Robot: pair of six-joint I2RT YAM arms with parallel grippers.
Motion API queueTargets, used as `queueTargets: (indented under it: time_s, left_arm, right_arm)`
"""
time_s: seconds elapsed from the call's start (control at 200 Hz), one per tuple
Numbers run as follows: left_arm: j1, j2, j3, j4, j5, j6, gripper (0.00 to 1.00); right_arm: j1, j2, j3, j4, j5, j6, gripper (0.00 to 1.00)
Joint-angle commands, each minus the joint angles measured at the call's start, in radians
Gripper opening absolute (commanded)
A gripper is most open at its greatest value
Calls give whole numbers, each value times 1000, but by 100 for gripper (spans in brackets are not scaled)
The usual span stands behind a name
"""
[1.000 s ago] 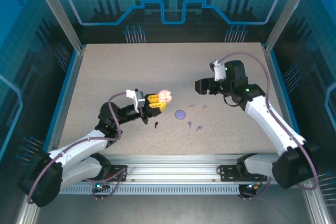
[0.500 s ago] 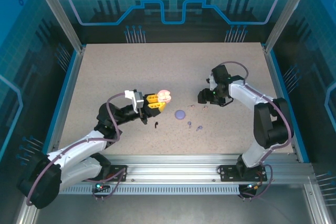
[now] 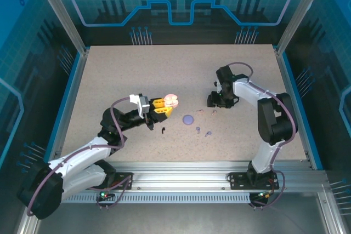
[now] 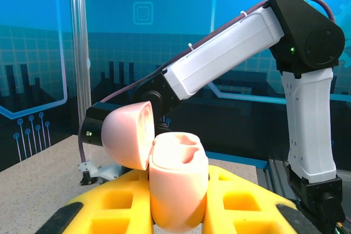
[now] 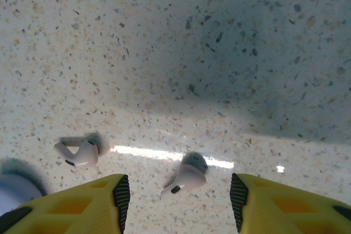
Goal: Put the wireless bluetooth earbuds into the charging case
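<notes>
My left gripper (image 3: 164, 107) was clenched on the pink case (image 3: 173, 100), holding it over the table (image 3: 109, 75) a little left of the middle. In my left wrist view the case stood upright between my yellow fingers (image 4: 241, 201), squeezed from both sides. Its lid (image 4: 129, 135) was swung open to the left, and two moulded hollows showed in its top. Beyond it my right arm (image 4: 247, 42) reached down toward the table.

My right gripper (image 3: 213, 101) was low over the table, right of the middle, pointing down. Its jaws were released and stood apart. In my right wrist view one pale pink earbud (image 5: 184, 181) lay on the table in the gap between the two black pads (image 5: 121, 198), touching neither. A second pale pink earbud (image 5: 79, 153) lay to its left, outside the jaws and near the left finger. At the bottom left corner of that view was a blurred lilac shape (image 5: 11, 198); I could not tell what it was.

From above, a lilac disc (image 3: 188, 119) lay between my two grippers. Two lilac earbuds (image 3: 198, 129) lay just nearer my bases, close to each other. A black earbud (image 3: 163, 131) lay on the table below my left gripper, well apart from the pink ones.
</notes>
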Motion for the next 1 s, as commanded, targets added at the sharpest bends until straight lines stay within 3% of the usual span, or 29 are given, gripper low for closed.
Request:
queueTargets:
  time_s: [0.0, 0.991]
  left_arm:
    - [-4, -28, -8, 12, 13, 10, 3]
    - [-5, -67, -2, -37, 13, 10, 3]
  right_arm:
    - [25, 37, 39, -67, 45, 13, 53]
    - [58, 146, 78, -92, -3, 25, 43]
